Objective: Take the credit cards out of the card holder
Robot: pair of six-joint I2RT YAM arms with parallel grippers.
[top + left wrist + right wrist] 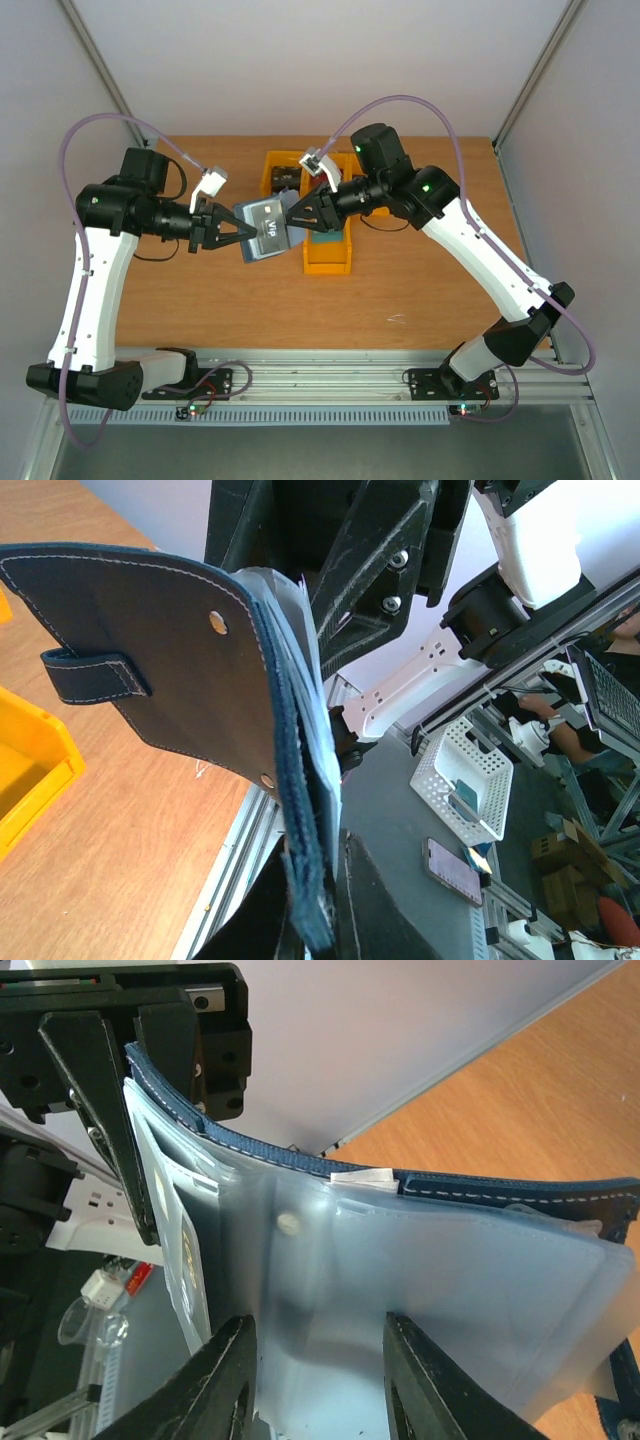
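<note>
arm bases: bolted at the near counter (420, 290) edge, both arms reaching in to meet over the middle.
left pincer (238, 232): clamped tight on the left edge of the card holder (170, 650), carrying it in the air clear of the counter; judged to be the steadying grip so the other arm can work on it.
card holder: spread open, navy outside and closing tab (95, 675) turned toward the left wrist camera, pale inside turned toward the right arm; tab hanging loose, not fastened.
clear sleeves (450, 1290): fanned out from the spine, open faces presented to the right arm, likely so a card edge can be reached.
VIP card (268, 230): in the holder, lettering readable from above, not yet out; other credit cards not clearly told apart in the sleeves.
right pincer (318, 1325): at the holder's right side, fingers part-way apart just in front of a sleeve, nothing visibly pinched; contact with the plastic cannot be told.
next move, as judged: close on a card edge rather than the floppy sleeve, else the whole page pulls along.
yellow bins (345, 262): on the counter beyond and under the holder; nearer one looks like a drop spot for cards, though that is a guess.
</note>
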